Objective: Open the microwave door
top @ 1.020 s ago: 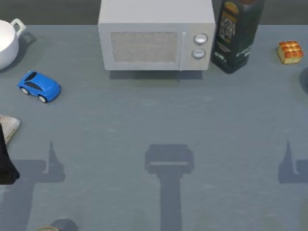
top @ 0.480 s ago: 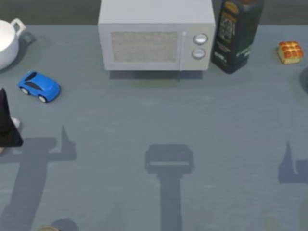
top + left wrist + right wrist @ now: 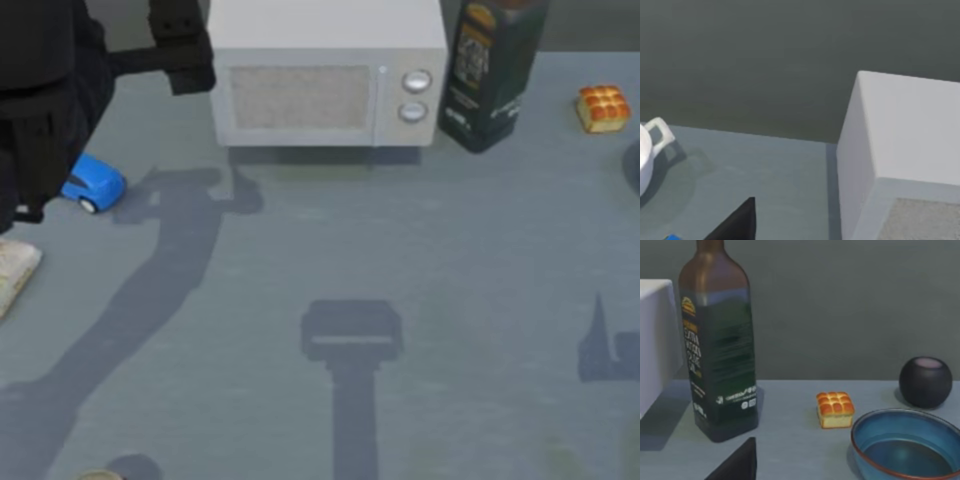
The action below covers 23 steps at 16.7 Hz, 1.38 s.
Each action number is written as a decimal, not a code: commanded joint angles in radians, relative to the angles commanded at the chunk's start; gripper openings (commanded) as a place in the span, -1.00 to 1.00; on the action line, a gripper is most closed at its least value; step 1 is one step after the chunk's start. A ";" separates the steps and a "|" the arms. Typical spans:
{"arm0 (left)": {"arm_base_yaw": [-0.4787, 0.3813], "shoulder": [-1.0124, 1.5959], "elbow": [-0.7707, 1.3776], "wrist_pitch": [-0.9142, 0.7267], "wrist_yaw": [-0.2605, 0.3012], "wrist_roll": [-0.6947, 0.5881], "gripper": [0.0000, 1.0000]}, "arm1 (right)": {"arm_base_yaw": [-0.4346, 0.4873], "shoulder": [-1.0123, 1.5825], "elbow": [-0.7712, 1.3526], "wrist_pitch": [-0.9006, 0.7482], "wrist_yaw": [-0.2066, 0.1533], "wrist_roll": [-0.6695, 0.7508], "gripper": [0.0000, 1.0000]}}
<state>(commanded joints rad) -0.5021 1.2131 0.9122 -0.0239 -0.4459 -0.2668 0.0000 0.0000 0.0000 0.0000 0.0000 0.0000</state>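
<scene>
- One microwave (image 3: 325, 70) at the table's far edge, two knobs (image 3: 415, 96).
- Its door (image 3: 298, 97) sits flush, mesh window grey.
- Left gripper (image 3: 185, 45) beside its left corner; can't tell its fingers.

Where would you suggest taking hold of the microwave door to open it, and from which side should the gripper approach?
Probably by the thin vertical handle at the microwave door's right edge, beside the two knobs. The door is shut flush, so that strip seems the only part to catch. Come from the front, fingers either side of it. The left gripper is by the microwave's left corner.
</scene>
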 joint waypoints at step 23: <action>-0.294 0.950 0.691 -0.006 -0.261 -0.140 1.00 | 0.000 0.000 0.000 0.000 0.000 0.000 1.00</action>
<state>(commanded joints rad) -0.7965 2.1629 1.6036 -0.0303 -0.7073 -0.4069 0.0000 0.0000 0.0000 0.0000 0.0000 0.0000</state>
